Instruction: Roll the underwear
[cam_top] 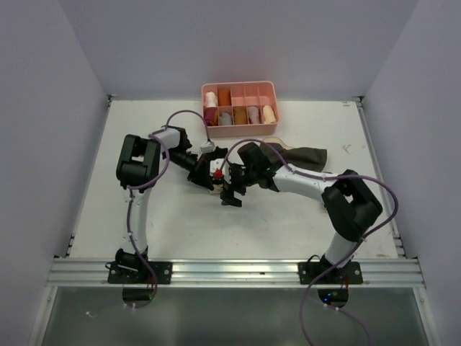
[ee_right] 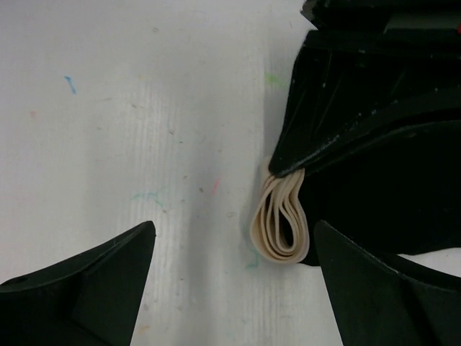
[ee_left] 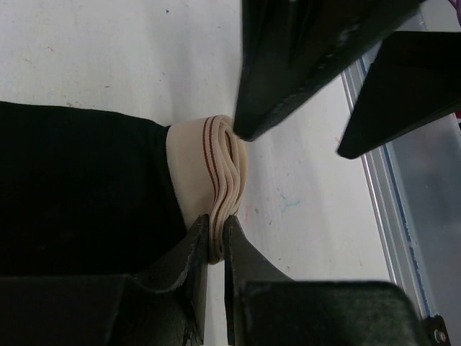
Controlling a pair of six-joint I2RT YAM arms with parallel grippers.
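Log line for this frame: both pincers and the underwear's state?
left pincer: shut on underwear at layered waistband | right pincer: open beside waistband, holding nothing | underwear: on table, roll unfinished

No legible text or labels

black underwear (ee_left: pixel 79 187), beige waistband (ee_left: pixel 216 169) folded in layers

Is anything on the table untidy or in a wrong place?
Only the olive garment: it lies loose and crumpled behind the right arm, while other cloths sit rolled in the pink tray. The underwear looks in order, its waistband pinched by the left gripper.
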